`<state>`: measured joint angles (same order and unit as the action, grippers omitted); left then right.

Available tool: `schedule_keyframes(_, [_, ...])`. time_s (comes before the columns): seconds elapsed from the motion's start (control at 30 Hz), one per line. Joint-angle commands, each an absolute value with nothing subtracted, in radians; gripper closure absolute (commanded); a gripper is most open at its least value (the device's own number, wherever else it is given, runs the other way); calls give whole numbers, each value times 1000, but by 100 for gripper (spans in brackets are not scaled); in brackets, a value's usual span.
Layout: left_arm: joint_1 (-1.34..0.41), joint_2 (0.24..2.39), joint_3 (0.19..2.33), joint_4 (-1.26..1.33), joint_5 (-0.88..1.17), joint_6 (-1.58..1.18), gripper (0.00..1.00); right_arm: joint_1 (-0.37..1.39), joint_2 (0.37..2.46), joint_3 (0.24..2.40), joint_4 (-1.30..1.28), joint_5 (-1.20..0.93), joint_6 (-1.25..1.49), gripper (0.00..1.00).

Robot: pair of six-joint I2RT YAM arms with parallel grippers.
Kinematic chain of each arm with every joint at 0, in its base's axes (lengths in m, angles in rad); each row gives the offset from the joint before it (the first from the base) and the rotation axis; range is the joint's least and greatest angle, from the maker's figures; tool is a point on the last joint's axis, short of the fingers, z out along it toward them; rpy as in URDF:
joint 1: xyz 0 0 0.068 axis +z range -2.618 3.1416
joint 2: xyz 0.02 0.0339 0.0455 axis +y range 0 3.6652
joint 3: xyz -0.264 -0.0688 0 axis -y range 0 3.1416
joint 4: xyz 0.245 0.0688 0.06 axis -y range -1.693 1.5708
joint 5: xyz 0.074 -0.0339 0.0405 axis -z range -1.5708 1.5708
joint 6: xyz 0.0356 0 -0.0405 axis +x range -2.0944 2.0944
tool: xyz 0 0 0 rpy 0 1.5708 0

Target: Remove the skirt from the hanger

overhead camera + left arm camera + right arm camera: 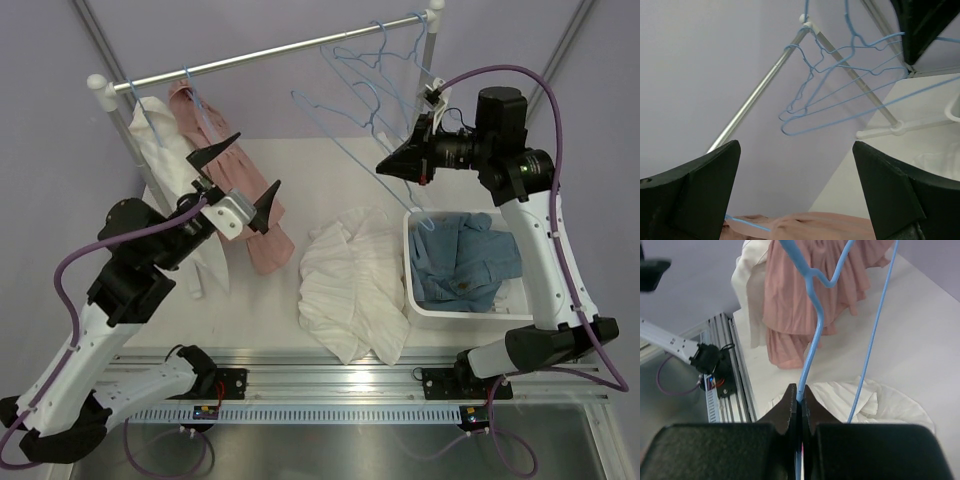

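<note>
- R gripper (800,396) is clamping blue hanger (813,325) wire.
- L gripper (255,163) is gaping wide, empty.
- Skirt (350,285) is lying loose (looks freed); lift hanger clear w/o snagging.

Both arms show white links (542,250), black joints (130,290), looping purple cables (500,67); the left end effector (258,160) and right end effector (384,166) carry pointed black fingers (215,148).

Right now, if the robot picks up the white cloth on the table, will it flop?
Probably yes: the white cloth lies crumpled in soft folds, so it would likely droop from wherever it's pinched. It looks thin, so probably light. Pushed across the table, it may bunch up rather than slide.
</note>
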<state>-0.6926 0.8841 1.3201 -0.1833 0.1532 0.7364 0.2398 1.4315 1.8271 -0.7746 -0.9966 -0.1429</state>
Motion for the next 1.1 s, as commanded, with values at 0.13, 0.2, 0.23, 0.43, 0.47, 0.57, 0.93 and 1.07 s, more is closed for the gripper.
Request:
schedule_keyframes(0.13, [-693, 793, 1140, -89, 146, 313, 1, 273, 1663, 2084, -577, -799, 75, 100])
schedule_keyframes(0.2, [-695, 799, 1140, -145, 86, 168, 1, 282, 1744, 2191, -587, -772, 77, 100])
schedule_keyframes(0.23, [-695, 802, 1143, -169, 74, 128, 1, 287, 1770, 2227, -595, -762, 84, 100])
schedule_keyframes(0.43, [-699, 818, 1075, -218, 71, -98, 1, 324, 1923, 2388, -549, -704, 156, 100])
schedule_keyframes(0.47, [-707, 824, 1063, -219, 86, -126, 1, 334, 1936, 2396, -543, -690, 160, 100])
schedule_keyframes(0.57, [-735, 870, 1054, -244, 98, -143, 1, 351, 1979, 2417, -517, -670, 160, 100])
schedule_keyframes(0.93, [-896, 1040, 950, -203, 9, -155, 1, 364, 2045, 2424, -544, -652, 97, 90])
schedule_keyframes(1.07, [-907, 1081, 925, -186, -23, -160, 1, 364, 2030, 2411, -561, -667, 74, 77])
